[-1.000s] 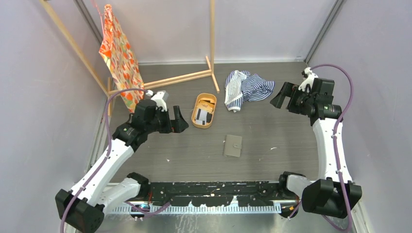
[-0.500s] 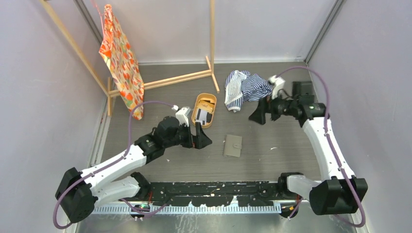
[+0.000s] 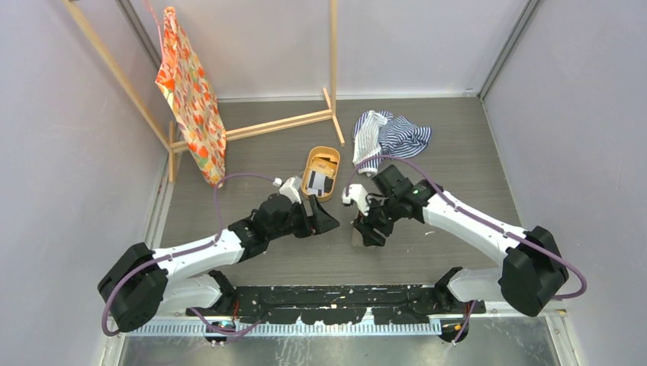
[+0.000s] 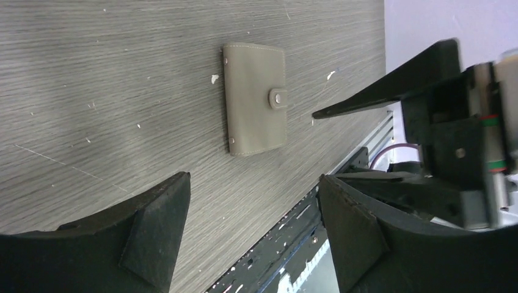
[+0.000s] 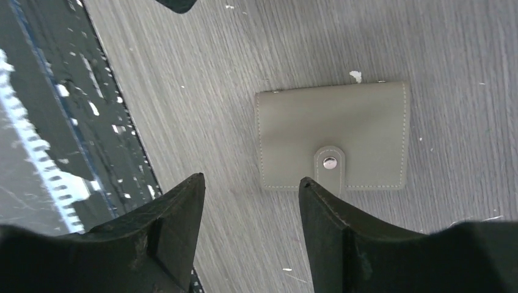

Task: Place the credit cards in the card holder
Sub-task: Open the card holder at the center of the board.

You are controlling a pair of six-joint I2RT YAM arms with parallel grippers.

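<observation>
While both arms reach inward over the table point(image 3: 458, 175), left jaws: spread wide, nothing between them
Right jaws: apart, gripping nothing
Left gripper point(image 4: 253, 183): low, just short of the card holder point(image 4: 253, 101)
Right gripper point(image 5: 251, 180): over the holder's edge
Card holder: closed, snapped, flat on the table
Credit cards point(image 3: 319, 183): in the orange tray point(image 3: 306, 171), beyond the left gripper

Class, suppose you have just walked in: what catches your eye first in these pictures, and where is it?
At centre, the open left fingers and right fingers both aim at the closed grey card holder lying flat. Behind it, an orange tray holds the cards; a bright patterned cloth hangs on the rack at far left.
</observation>
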